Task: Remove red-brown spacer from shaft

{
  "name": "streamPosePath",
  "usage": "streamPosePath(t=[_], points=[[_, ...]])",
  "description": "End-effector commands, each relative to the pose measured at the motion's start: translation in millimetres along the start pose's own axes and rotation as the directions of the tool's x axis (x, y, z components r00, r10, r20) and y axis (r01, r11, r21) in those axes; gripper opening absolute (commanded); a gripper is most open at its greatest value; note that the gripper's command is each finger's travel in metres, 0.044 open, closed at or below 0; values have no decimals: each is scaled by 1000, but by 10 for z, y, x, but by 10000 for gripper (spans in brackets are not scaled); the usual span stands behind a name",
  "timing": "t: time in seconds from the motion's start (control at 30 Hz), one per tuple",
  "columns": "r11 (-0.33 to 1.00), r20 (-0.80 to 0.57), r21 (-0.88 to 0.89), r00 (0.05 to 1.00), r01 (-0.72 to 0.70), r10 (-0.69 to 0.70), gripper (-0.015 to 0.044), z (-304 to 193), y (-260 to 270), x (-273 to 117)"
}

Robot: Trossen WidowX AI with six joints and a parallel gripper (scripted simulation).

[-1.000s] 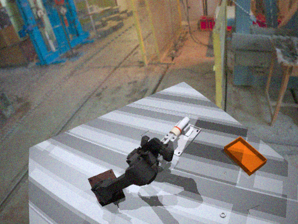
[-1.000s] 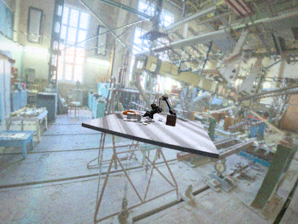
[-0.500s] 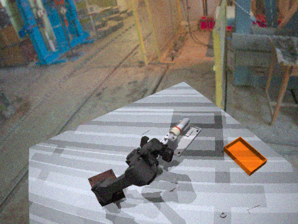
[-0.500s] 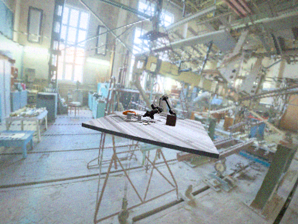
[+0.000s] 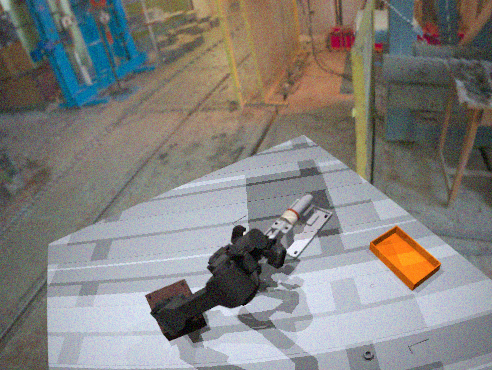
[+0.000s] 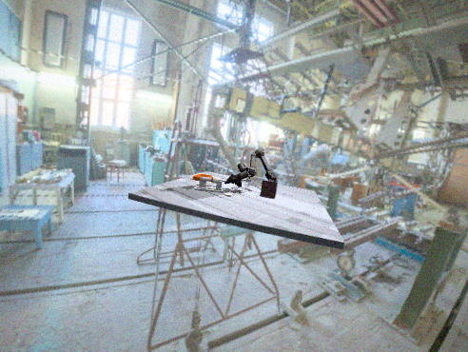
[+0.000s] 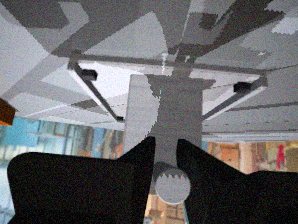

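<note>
My gripper is shut on the shaft, whose round grey end shows between the two black fingers in the wrist view. Beyond the fingers stands a grey block above a base plate. In the top view a thin red-brown ring shows around the assembly, between a pale section and a grey cylindrical part. The spacers cannot be told apart clearly, and the near part of the assembly is hidden by the gripper. The exterior view is too small for detail.
An orange tray lies to the right of the assembly in the top view. A small grey ring lies near that view's bottom edge. The arm's red-brown base stands behind the gripper. Shadows cross the table.
</note>
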State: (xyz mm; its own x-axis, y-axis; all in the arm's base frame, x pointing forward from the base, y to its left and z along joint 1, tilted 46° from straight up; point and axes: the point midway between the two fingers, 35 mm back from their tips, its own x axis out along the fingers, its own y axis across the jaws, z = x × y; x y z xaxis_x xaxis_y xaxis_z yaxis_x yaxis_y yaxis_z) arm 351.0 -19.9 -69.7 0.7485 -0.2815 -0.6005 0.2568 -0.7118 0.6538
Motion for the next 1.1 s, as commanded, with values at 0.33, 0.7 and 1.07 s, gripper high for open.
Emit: streamPosePath(t=[0.33, 0.7, 1.07], points=[[1000, 1, -5, 1000, 2, -2, 0, 19, -7, -24], [1000, 1, -5, 1000, 2, -2, 0, 25, -7, -35], [1000, 1, -5, 1000, 2, -2, 0, 32, -7, -46]])
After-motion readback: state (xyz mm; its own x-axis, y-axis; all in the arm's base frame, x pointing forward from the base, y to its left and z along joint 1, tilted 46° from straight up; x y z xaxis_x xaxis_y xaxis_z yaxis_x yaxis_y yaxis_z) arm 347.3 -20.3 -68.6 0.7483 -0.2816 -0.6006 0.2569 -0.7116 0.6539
